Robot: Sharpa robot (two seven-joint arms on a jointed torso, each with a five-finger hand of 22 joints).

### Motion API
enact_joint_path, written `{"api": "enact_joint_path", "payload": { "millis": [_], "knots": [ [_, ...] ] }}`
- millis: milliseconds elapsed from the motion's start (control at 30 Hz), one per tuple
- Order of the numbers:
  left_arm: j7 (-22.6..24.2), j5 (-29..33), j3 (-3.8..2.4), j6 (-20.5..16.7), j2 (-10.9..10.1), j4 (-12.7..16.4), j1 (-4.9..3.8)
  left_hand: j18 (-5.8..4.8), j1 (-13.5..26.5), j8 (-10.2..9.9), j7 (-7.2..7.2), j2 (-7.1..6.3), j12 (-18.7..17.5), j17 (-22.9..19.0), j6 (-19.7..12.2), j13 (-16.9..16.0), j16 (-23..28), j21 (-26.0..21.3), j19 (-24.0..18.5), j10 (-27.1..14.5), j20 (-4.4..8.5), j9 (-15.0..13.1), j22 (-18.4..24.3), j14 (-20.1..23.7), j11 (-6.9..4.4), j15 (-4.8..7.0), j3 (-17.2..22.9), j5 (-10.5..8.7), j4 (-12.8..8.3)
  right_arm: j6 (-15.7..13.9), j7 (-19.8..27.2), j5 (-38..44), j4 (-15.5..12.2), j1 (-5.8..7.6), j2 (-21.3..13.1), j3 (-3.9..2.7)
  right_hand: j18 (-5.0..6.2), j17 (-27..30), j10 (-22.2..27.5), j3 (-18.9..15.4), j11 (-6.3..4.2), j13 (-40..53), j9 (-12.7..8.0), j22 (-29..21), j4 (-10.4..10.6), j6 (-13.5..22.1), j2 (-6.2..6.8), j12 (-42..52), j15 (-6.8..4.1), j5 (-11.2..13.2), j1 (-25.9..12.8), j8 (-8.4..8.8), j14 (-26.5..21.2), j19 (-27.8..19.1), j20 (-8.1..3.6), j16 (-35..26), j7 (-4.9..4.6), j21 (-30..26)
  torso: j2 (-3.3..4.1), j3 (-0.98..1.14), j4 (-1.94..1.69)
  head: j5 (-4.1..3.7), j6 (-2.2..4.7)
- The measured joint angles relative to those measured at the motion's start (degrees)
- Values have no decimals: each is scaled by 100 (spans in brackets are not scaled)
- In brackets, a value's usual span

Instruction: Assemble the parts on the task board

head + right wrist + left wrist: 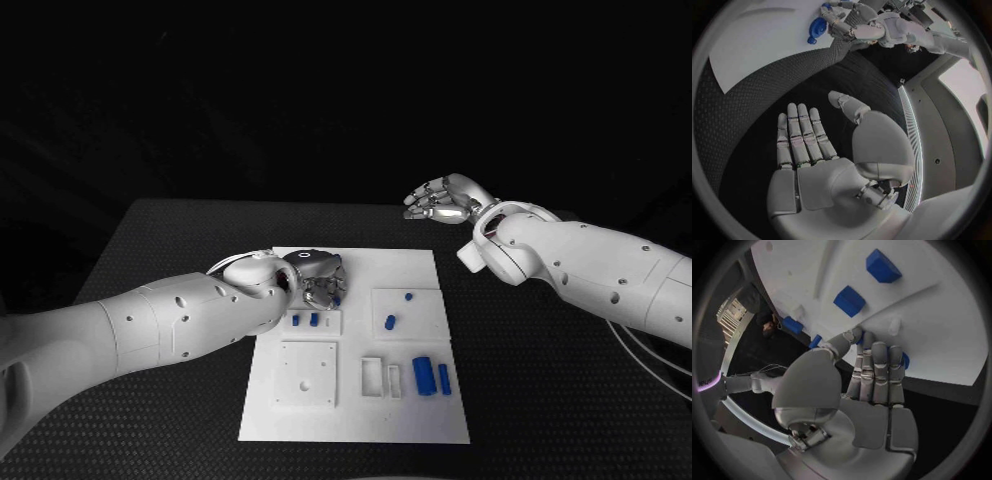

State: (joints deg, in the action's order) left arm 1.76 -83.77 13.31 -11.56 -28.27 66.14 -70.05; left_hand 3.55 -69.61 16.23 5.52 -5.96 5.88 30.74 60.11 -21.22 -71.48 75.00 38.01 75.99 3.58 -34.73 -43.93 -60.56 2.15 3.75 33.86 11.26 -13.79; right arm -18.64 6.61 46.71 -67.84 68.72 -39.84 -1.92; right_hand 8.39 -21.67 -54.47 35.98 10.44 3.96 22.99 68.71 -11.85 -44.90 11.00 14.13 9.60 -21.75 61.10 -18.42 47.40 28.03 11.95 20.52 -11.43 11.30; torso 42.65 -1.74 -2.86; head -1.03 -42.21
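The white task board [361, 415] lies in the middle of the black table. My left hand [320, 282] is down on the board's far left part. In the left wrist view its fingers [874, 371] lie straight and together, and the thumb meets them on a small blue part [905, 360]. The right wrist view shows a round blue part [815, 33] at the left hand's [848, 25] fingertips. My right hand [447, 200] hangs above the table beyond the board's far right corner, fingers side by side, holding nothing.
Two small blue pieces [304, 320] stand just in front of the left hand. Two more [389, 322] sit on a raised square at mid-board, and two long blue pieces [423, 373] lie near the front right. Bare black table [548, 400] surrounds the board.
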Motion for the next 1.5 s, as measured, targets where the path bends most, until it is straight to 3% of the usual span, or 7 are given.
{"api": "enact_joint_path", "payload": {
  "millis": [533, 633, 800, 867, 1100, 1500],
  "knots": [
    [8, 96, 7, -202, -182, 124, 29, 0, 17, 47, -49, 62, 0, -19, 59, 0, 0, 21, 111, 69, 10, 0, -6, -109, -12, 53, 16, -2, -46, 0, 1, -7, -17, 0, -6, 0, 0, 6, -2, 0, -2, 0, 0, 5, 0, 0, 0, 0, 0, 0, 0, 0, 0, 21, -21, 0, 0, -23, -4, 4, -5, 11, 25],
    [-1, 184, -41, -234, -228, 171, 36, 0, 17, 47, -49, 62, 0, -19, 60, 0, 0, 21, 111, 81, 10, 0, -12, -111, -24, 52, 16, -2, -46, 0, 2, -11, -18, 0, -6, 0, 0, 6, -21, 0, -21, 0, 0, 5, 0, 0, 0, 0, 0, 0, 0, 0, 0, 22, -21, 0, 0, -23, -5, 1, -8, 14, 37],
    [-8, 406, -270, -255, -268, 260, 40, 0, 33, 46, -48, 77, 0, -24, 59, 1, 0, 21, 111, 89, 10, 9, -12, -119, -32, 45, 15, -12, -46, 0, 3, -15, -12, 0, -4, 0, 0, 6, -21, 0, -21, 0, 0, 10, 0, 0, 0, 0, 0, 0, 0, 0, 0, 21, -21, 0, 0, -23, -5, -2, -8, 24, 51],
    [-15, 501, -394, -241, -314, 308, 42, 0, 40, 45, -48, 84, 0, -24, 59, 1, 0, 21, 111, 89, 10, 16, -12, -119, -32, 45, 15, -13, -46, 0, 3, -17, -13, 0, -11, 0, 0, 6, -24, 0, -19, 0, 1, 10, 0, 0, 0, 0, 0, 0, 0, 0, 0, 21, -21, 0, 0, -22, -5, -4, -8, 30, 58],
    [-34, 781, -586, -108, -620, 524, 32, 0, 41, 35, -66, 84, 0, -24, 77, 1, 0, 21, 110, 89, 10, 16, -11, -119, -32, 45, 8, -10, -54, 1, 4, -21, -15, 0, -41, -1, 0, 9, -42, 0, 0, 0, 1, 16, 0, 0, 0, 0, 0, 0, 0, 0, 0, 21, -21, 0, 0, -22, -5, -4, -12, 42, 61],
    [-91, 972, -597, 76, -1115, 911, 26, 0, 41, 45, -66, 82, 0, -29, 77, 2, 0, 21, 110, 118, 10, 12, -16, -149, -29, 55, 17, 1, -78, 1, 1, -25, -31, 0, -64, 0, 0, 10, -42, 0, 0, 0, -5, 21, 0, 0, 0, 0, 0, 0, 0, 0, 0, 21, -21, 0, 0, -46, -2, -4, -15, 55, 60]
  ]
}}
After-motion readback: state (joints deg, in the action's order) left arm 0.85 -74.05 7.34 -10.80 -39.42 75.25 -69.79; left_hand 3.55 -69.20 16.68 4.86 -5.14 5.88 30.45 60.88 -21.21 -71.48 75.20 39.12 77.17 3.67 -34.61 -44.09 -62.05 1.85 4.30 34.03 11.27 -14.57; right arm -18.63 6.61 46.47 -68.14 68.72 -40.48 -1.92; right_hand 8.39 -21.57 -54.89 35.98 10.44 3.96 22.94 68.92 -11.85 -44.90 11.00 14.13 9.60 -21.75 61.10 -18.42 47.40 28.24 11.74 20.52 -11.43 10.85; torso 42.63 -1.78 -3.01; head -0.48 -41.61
